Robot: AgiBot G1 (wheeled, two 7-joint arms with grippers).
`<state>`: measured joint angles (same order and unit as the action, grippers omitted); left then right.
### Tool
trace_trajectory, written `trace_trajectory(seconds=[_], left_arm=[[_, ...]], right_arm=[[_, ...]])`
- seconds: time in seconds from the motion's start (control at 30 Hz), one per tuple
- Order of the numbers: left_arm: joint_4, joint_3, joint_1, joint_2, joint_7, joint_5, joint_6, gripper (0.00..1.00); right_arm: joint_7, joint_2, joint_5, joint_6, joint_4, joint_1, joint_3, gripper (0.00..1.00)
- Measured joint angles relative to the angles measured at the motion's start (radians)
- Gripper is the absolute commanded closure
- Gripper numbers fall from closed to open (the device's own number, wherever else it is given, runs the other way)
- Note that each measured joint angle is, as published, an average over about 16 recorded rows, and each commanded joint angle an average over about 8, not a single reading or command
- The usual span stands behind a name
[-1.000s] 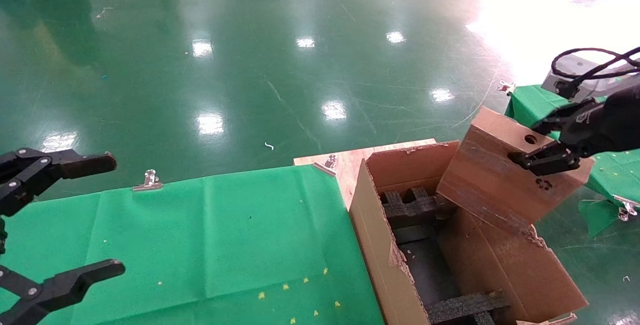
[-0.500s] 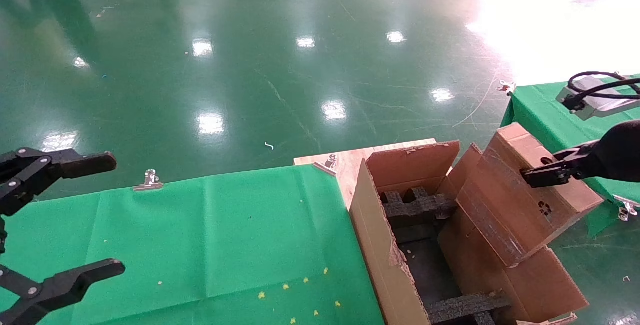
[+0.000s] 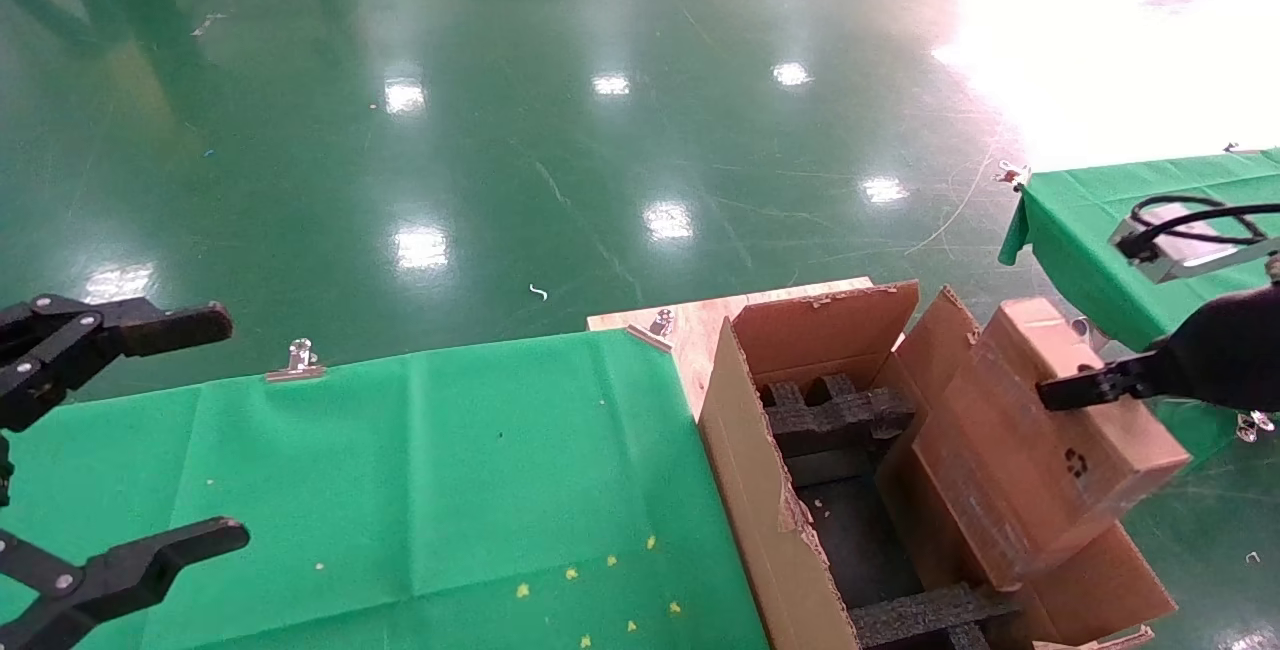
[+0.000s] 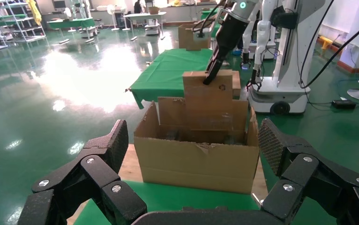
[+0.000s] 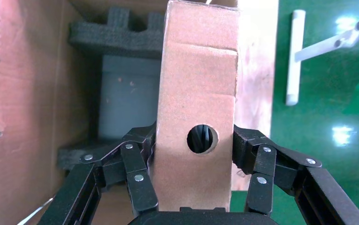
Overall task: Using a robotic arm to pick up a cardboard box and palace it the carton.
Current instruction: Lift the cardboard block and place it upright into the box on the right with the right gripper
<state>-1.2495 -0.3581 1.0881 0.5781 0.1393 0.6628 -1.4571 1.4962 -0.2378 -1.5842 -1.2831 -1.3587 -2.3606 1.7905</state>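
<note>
Cardboard box (image 5: 197,112) between right gripper (image 5: 194,164) fingers

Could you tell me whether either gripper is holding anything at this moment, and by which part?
The right gripper clamps the cardboard box across its narrow upper end, beside the round hole; the left gripper holds nothing.

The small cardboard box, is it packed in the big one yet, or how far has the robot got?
Picked up: the right gripper is clamped on the cardboard box. In hand: the box hangs tilted, partly inside the carton. Left: lowering it between the foam inserts and letting go. The left gripper waits open.
</note>
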Motion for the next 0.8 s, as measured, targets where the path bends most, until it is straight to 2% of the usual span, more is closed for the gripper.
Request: trace_trajectory(seconds=[0.27,0.8], left_arm=[[0.000,0.000,0.000,0.000,0.000,0.000,0.000,0.00],[0.000,0.000,0.000,0.000,0.000,0.000,0.000,0.00]], right_arm=[[0.004,-0.006,0.007,0.025,0.003,0.037,0.020,1.00],[0.044,-0.023,-0.067,0.147,0.003,0.099,0.051,1.00]])
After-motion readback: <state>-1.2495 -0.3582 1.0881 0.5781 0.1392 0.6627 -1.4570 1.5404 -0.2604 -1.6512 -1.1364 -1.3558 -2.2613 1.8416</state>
